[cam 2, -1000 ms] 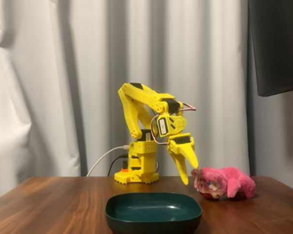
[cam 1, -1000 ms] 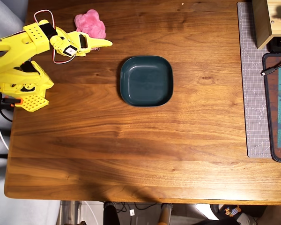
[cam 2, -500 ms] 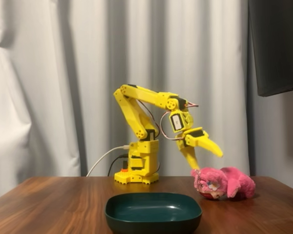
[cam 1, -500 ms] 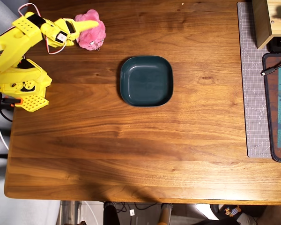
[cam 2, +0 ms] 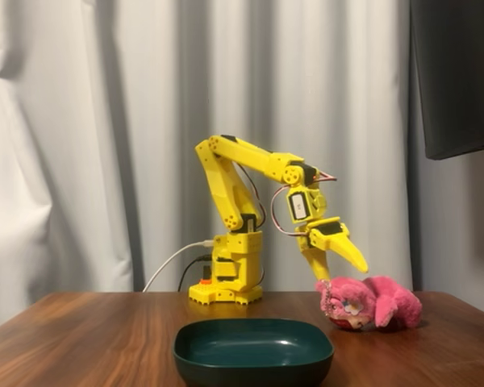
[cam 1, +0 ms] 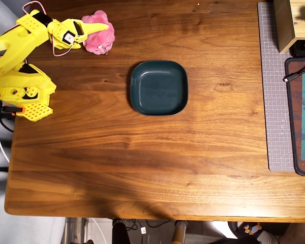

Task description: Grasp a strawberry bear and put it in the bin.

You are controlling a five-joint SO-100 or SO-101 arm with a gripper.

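The strawberry bear [cam 1: 102, 40] is a fluffy pink plush lying at the table's far left corner in the overhead view; in the fixed view the bear [cam 2: 379, 300] rests on its side at the right. My yellow gripper [cam 1: 97, 30] hovers over it. Seen from the fixed view, the gripper [cam 2: 343, 272] is open, one finger pointing down beside the bear's head and the other angled out above it, not touching the plush. The bin [cam 1: 158, 87] is a dark teal square dish, empty, to the right of the bear; it also stands in front in the fixed view [cam 2: 253, 353].
The arm's yellow base [cam 1: 23, 91] stands at the table's left edge with a white cable. A grey cutting mat [cam 1: 274, 86], a wooden box [cam 1: 290, 23] and a dark mat [cam 1: 302, 117] line the right side. White curtains [cam 2: 81, 145] hang behind.
The arm swung from beside the bear to over it, and the jaws spread open. Over the last half second it barely shifted. Bear and bin stayed put.
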